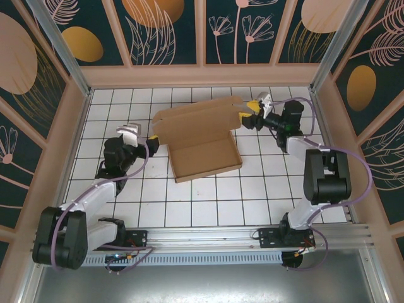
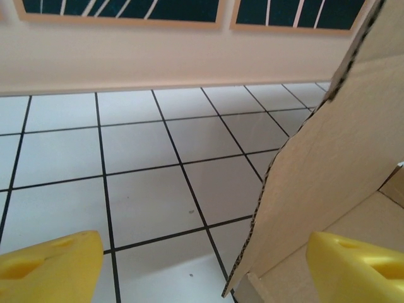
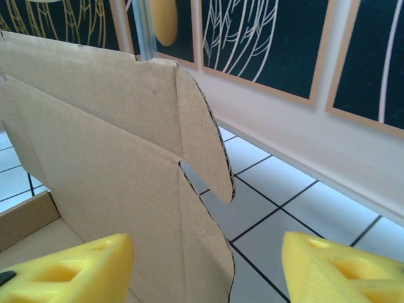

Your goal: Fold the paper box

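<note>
The paper box [image 1: 203, 154] is brown cardboard and lies mid-table as a shallow tray, its long lid panel [image 1: 196, 117] raised along the far side. My left gripper [image 1: 151, 135] is at the box's left end. In the left wrist view it [image 2: 202, 271] is open, and the cardboard's edge [image 2: 328, 158] stands between its yellow fingers [image 2: 50, 265], close to the right one. My right gripper [image 1: 250, 111] is at the lid's right end. In the right wrist view it [image 3: 205, 271] is open and straddles the lid's tabbed side flap [image 3: 126, 170], without touching it.
The white tiled table [image 1: 158, 202] is ringed by a low beige wall [image 1: 202, 76], close behind the box. A metal rail [image 1: 252, 237] carrying both arm bases runs along the near edge. Open tiles lie in front of the box.
</note>
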`<state>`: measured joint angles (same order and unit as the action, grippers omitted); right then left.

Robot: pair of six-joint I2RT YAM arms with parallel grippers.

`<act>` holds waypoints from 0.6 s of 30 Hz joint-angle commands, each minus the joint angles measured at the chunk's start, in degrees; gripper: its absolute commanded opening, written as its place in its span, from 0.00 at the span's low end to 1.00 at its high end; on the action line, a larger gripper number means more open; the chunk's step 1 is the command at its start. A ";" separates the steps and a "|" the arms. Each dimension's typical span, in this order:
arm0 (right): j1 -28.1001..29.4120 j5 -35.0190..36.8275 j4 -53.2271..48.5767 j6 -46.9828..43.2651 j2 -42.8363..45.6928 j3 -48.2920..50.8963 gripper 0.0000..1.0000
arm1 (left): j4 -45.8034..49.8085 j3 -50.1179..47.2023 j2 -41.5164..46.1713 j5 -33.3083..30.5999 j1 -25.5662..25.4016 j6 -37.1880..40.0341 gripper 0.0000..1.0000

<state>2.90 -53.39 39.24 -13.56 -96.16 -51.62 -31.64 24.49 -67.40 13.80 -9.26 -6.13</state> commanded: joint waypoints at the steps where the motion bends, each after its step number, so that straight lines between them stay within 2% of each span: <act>1: 0.89 -4.94 -2.07 -1.54 -2.69 -3.64 0.62 | -3.74 4.06 -3.49 4.65 0.39 2.77 0.83; 6: 2.32 -4.82 -9.81 -6.52 -5.90 -8.03 0.58 | -5.78 6.57 -8.20 6.94 0.40 2.91 0.79; 8: 3.00 -4.16 -14.77 -9.55 -6.94 -10.00 0.53 | -6.12 7.16 -9.17 8.26 0.37 2.83 0.70; 11: 3.05 -3.54 -15.96 -10.03 -7.39 -10.45 0.42 | -5.06 7.63 -9.85 8.84 0.47 4.54 0.54; 18: 3.07 -2.46 -18.37 -11.80 -6.91 -9.84 0.09 | -4.25 7.82 -9.84 8.46 0.39 7.27 0.25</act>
<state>5.78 -56.01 23.38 -23.27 -103.13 -60.60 -34.52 30.72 -76.77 20.84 -9.26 -0.67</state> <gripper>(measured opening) 0.115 0.276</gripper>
